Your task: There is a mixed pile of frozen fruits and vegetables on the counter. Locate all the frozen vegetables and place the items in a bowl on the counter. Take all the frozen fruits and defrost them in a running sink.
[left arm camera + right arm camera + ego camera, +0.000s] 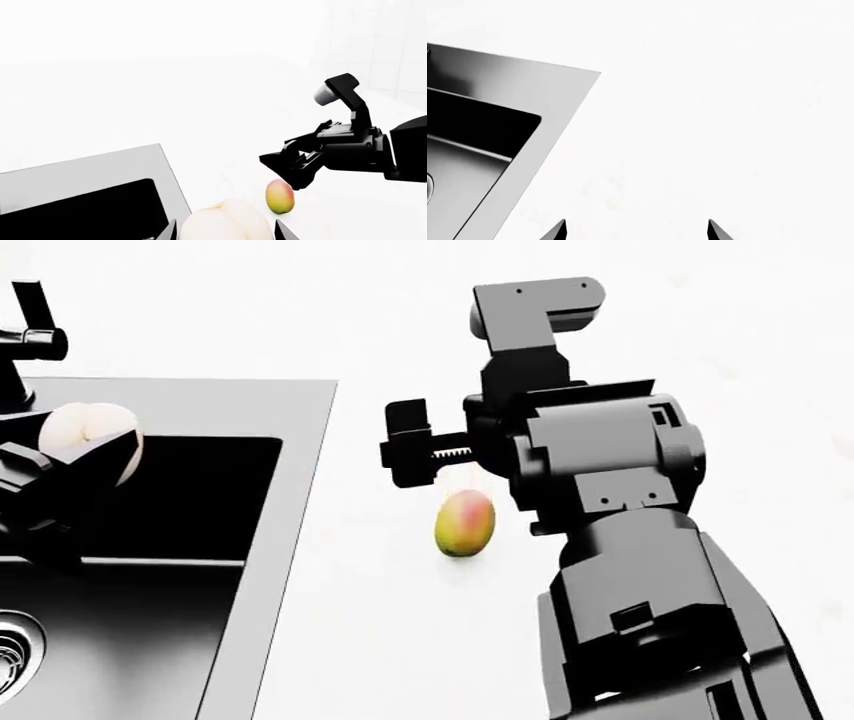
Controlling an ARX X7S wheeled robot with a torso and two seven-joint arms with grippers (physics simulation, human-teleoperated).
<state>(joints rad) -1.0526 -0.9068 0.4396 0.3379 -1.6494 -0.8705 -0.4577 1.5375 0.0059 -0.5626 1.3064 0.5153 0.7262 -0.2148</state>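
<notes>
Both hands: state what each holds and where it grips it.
The left hand holds the pale round fruit, its fingers clamped on the fruit's opposite sides, over the sink. The right hand holds nothing; the mango lies on the counter.

Pale round fruit (pixel 88 433) held over dark sink (pixel 160 540); mango (pixel 465 523) lies on counter (pixel 374 640).

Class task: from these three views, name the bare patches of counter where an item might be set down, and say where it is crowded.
Free: the counter between the sink rim and the right arm, nearer than the mango; also beyond the sink. Crowded: around the mango under the right claw, and over the basin, where the left claw holds the pale fruit.
</notes>
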